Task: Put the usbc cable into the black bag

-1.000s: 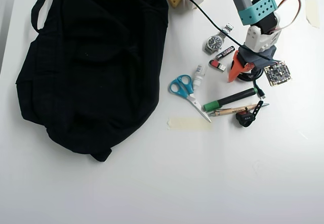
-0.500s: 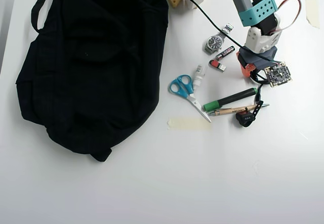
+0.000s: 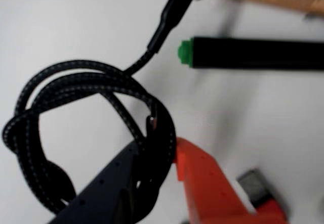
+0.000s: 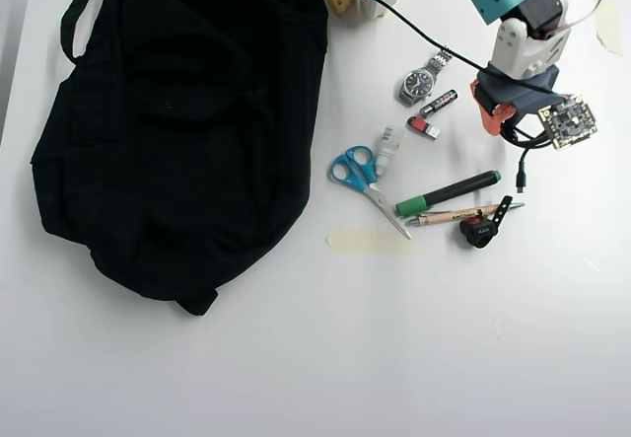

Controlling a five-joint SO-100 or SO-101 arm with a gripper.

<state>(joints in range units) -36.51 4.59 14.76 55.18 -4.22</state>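
Cable: the thin black braided usbc cable (image 3: 81, 97), coiled, is hanging limp and light, plug tail dangling.
Hold: the orange-and-dark gripper (image 3: 164, 148) is pinching the loop's strands together, a sensible spot.
Bag: the big soft black fabric bag (image 4: 187, 121) is lying well apart, on the overhead view's left.

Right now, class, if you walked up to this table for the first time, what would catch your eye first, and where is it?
The large soft black fabric bag fills the left half of the overhead view. At upper right, the gripper, one finger orange, one dark, pinches the looped black braided cable, whose plug end dangles. Blue-handled scissors and a black-and-green marker pen lie between them.
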